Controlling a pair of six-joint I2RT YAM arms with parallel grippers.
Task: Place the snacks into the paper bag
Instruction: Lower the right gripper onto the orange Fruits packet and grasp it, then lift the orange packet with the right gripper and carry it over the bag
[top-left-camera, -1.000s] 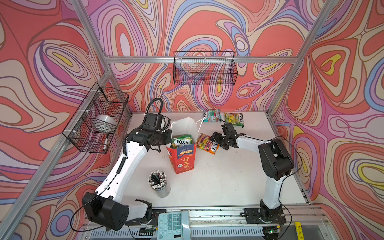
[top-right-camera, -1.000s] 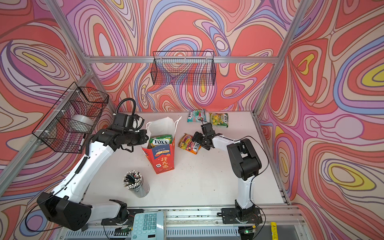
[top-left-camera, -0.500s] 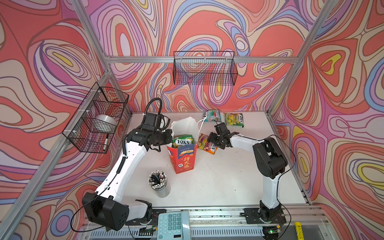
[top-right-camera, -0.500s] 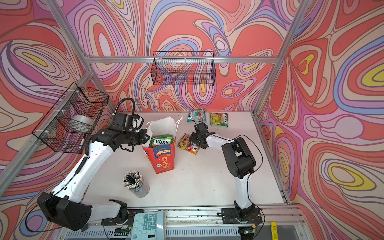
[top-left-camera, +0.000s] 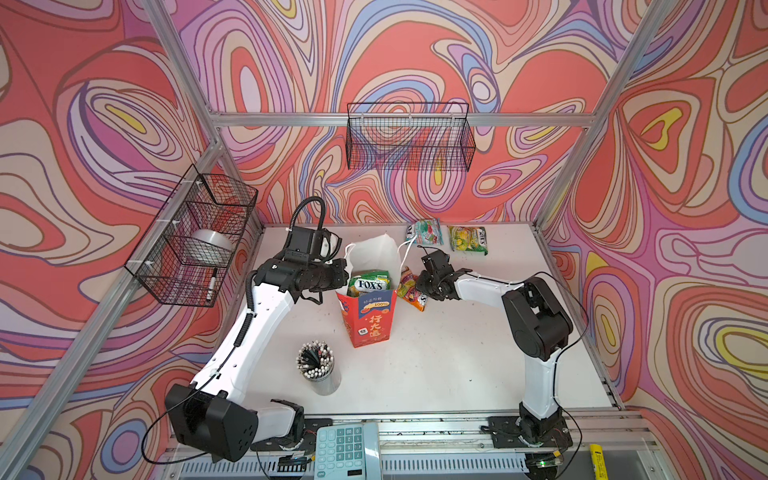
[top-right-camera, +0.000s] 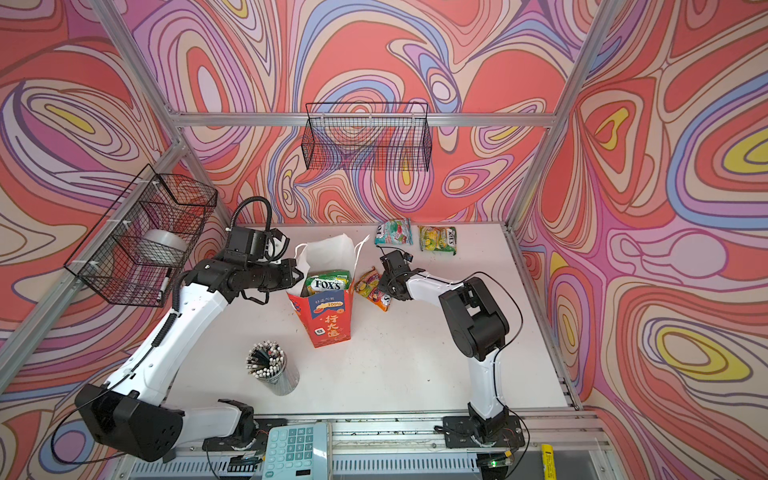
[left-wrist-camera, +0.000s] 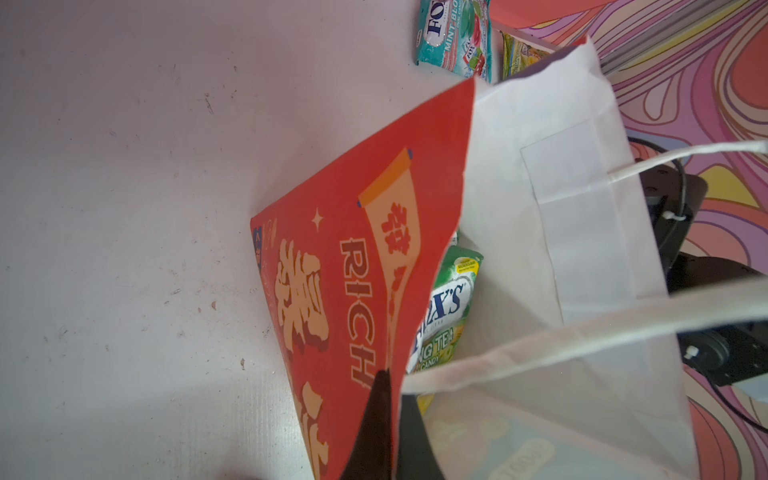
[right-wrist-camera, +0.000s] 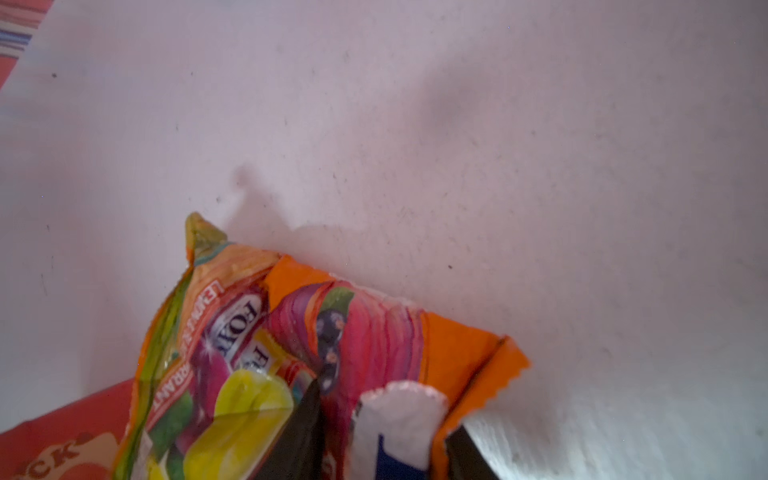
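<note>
Right gripper (right-wrist-camera: 386, 411) is closing on orange pouch (right-wrist-camera: 374, 332) while left gripper (left-wrist-camera: 395, 386) pinches paper bag (left-wrist-camera: 353, 270) rim; green pouch (top-left-camera: 370, 283) bagged, teal pouch (top-left-camera: 424, 231) and yellow pouch (top-left-camera: 468, 240) lie beyond.

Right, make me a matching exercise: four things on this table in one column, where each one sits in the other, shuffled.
Things:
1. green pouch
2. orange pouch
3. teal pouch
4. pencil cup

Places:
A. lying at the far edge of the table
B. inside the paper bag
C. between the fingers of the right gripper
D. standing nearer the arm bases than the bag

Pairs: 1-B, 2-C, 3-A, 4-D
</note>
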